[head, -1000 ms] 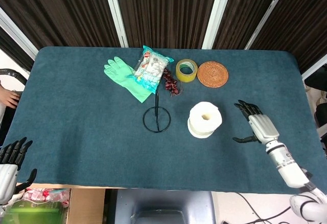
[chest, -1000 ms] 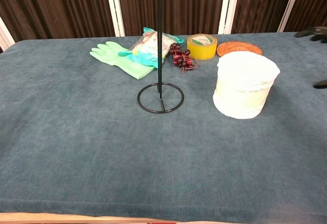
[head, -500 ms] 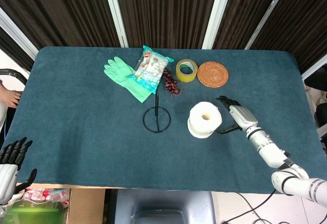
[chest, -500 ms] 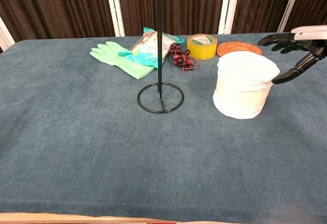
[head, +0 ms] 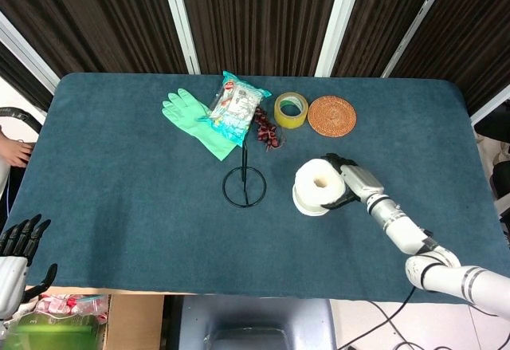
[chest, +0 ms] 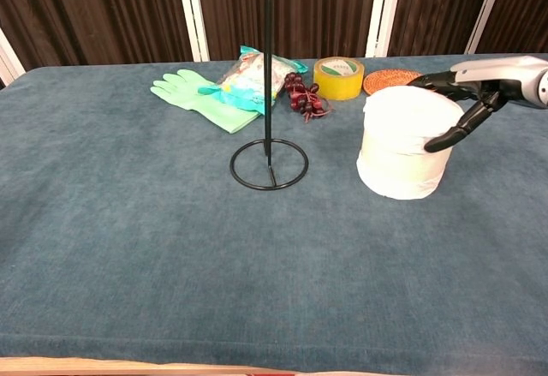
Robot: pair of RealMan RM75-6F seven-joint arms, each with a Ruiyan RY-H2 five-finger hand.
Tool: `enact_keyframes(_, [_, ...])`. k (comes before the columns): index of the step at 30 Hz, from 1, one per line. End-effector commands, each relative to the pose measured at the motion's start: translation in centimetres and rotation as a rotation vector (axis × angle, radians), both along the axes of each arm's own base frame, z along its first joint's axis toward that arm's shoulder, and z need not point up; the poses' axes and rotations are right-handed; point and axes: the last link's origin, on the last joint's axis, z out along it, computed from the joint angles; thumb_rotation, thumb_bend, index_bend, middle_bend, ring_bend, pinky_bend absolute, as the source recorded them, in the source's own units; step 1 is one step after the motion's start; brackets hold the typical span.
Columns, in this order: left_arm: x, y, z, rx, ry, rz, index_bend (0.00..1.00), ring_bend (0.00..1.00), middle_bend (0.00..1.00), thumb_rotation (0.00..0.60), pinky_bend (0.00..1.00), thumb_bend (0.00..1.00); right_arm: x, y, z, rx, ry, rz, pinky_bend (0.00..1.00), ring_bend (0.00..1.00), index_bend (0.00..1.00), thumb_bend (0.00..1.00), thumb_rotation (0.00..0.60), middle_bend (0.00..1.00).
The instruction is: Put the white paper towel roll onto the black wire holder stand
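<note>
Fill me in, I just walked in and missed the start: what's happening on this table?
The right robot hand has come in from the side to the white paper towel roll and now wraps its fingers around it. The roll still stands on the table, beside the black wire holder stand, whose post is bare. The left robot hand idles at the table's near corner, holding nothing.

Paper towel roll [head: 319, 186] stands right of holder stand [head: 244, 184]
</note>
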Motion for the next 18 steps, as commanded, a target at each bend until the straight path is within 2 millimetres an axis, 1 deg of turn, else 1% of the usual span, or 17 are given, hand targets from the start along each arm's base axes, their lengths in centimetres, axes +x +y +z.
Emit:
enact_keyframes(1, [0.0,0.0,0.0,0.000,0.000,0.000,0.00,0.00,0.01,0.600,0.09,0.42,0.3,-0.2,-0.3,-0.019,0.002,0.009,0.01,0.22,0.40,0.13,0.600,0.35])
enact_keyframes(2, [0.0,0.0,0.0,0.000,0.000,0.000,0.00,0.00,0.01,0.600,0.09,0.42,0.3,-0.2,-0.4,-0.024,-0.001,0.007,0.03,0.29,0.47,0.17,0.600,0.40])
enact_keyframes(3, [0.0,0.0,0.0,0.000,0.000,0.000,0.00,0.00,0.01,0.600,0.09,0.42,0.3,-0.2,-0.5,-0.031,-0.007,0.004,0.08,0.34,0.53,0.19,0.600,0.44])
enact_keyframes(5, [0.0,0.0,0.0,0.000,0.000,0.000,0.00,0.00,0.01,0.600,0.09,0.42,0.3,-0.3,-0.7,-0.030,-0.010,-0.004,0.26,0.46,0.65,0.21,0.600,0.54])
enact_keyframes(6, [0.0,0.0,0.0,0.000,0.000,0.000,0.00,0.00,0.01,0.600,0.09,0.42,0.4,-0.3,-0.7,-0.031,-0.011,-0.007,0.34,0.50,0.70,0.21,0.600,0.58])
enact_keyframes(7, [0.0,0.0,0.0,0.000,0.000,0.000,0.00,0.00,0.01,0.600,0.09,0.42,0.5,-0.3,-0.7,-0.037,-0.009,-0.002,0.41,0.54,0.74,0.21,0.600,0.61])
enact_keyframes(8, [0.0,0.0,0.0,0.000,0.000,0.000,0.00,0.00,0.01,0.600,0.09,0.42,0.5,-0.3,-0.7,-0.042,-0.010,0.001,0.46,0.57,0.77,0.21,0.600,0.64])
enact_keyframes(11, [0.0,0.0,0.0,0.000,0.000,0.000,0.00,0.00,0.01,0.600,0.09,0.42,0.7,-0.1,-0.3,-0.079,-0.035,0.015,0.48,0.60,0.81,0.21,0.600,0.67])
enact_keyframes(14, [0.0,0.0,0.0,0.000,0.000,0.000,0.00,0.00,0.01,0.600,0.09,0.42,1.1,0.1,0.6,-0.145,-0.089,0.032,0.48,0.62,0.84,0.22,0.600,0.69])
enact_keyframes(18, [0.0,0.0,0.0,0.000,0.000,0.000,0.00,0.00,0.01,0.600,0.09,0.42,2.0,0.6,2.7,-0.224,-0.184,0.072,0.48,0.63,0.86,0.22,0.600,0.70])
